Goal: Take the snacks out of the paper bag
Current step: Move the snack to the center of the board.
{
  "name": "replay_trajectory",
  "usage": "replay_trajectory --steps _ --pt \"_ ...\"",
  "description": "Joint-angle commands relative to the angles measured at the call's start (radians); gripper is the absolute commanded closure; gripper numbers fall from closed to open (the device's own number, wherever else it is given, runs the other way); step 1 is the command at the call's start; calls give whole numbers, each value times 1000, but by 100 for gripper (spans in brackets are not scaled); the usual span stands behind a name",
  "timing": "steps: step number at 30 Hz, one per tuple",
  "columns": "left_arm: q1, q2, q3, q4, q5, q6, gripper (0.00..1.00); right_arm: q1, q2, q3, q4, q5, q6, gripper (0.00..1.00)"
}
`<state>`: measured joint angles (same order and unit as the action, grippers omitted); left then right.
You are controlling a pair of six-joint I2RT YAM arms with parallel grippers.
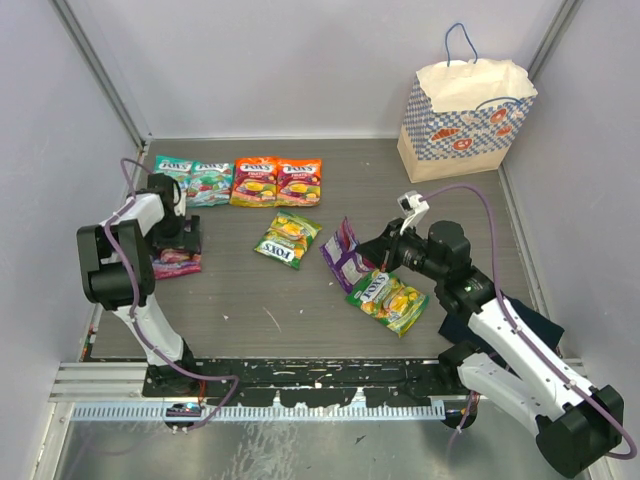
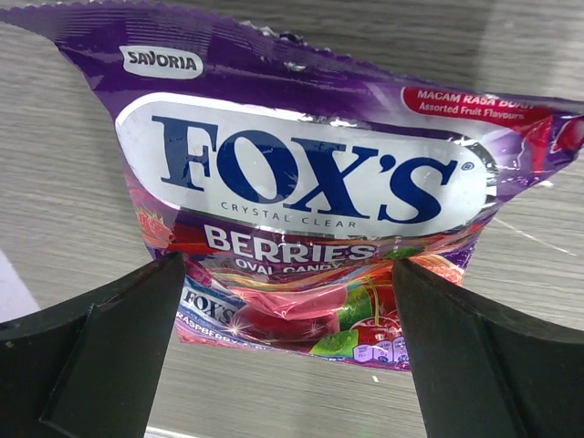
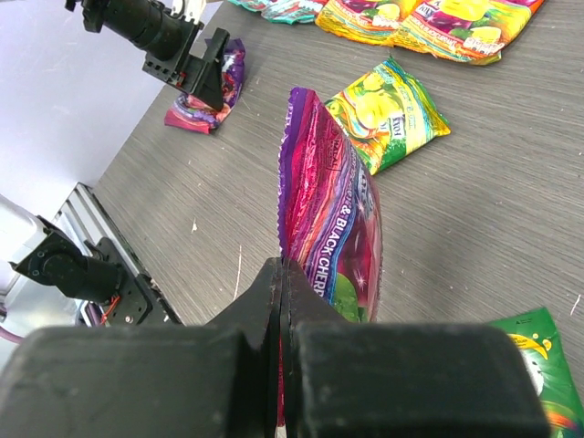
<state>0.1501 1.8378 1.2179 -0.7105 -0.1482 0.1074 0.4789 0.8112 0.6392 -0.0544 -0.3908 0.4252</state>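
My right gripper (image 3: 281, 274) is pressed together on the bottom corner of a purple packet (image 3: 333, 210), which I hold on edge, upright, well above the table (image 1: 250, 300) near the middle; I judge it is pinched at a corner so that it hangs clear and can be laid flat beside the others. A green-yellow packet (image 1: 388, 298) lies flat just near of it and a second green-yellow packet (image 1: 287, 238) just left of it. My left gripper (image 2: 287, 301) is over at the left with jaws wide apart, one on each side of a berries packet (image 2: 301, 182) lying flat; I cannot tell whether the fingers touch it. Farther off, a teal pair (image 1: 208, 184) and an orange pair (image 1: 276, 181) sit side by side in a neat row. The packets are glossy and crinkled, with a white logo oval and fruit pictures. The bag (image 1: 465, 115) stands upright in the far right corner, mouth open, well apart from both arms; I cannot see inside, so whether it is emptied is only a guess. A dark cloth (image 1: 505, 318) lies under my right arm
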Motion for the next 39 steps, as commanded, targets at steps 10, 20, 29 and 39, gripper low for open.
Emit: replay_trajectory --steps 10,20,29,39 --pt "72 122 108 -17 -188 209 4 4 14 2 115 -42 8 99" --pt "75 156 172 34 -177 341 4 4 50 -11 146 -78 18 99" --pt "51 148 218 126 -191 381 3 4 84 -18 173 -96 29 99" --pt "-139 -170 220 257 -284 332 2 6 95 -6 157 -64 13 99"
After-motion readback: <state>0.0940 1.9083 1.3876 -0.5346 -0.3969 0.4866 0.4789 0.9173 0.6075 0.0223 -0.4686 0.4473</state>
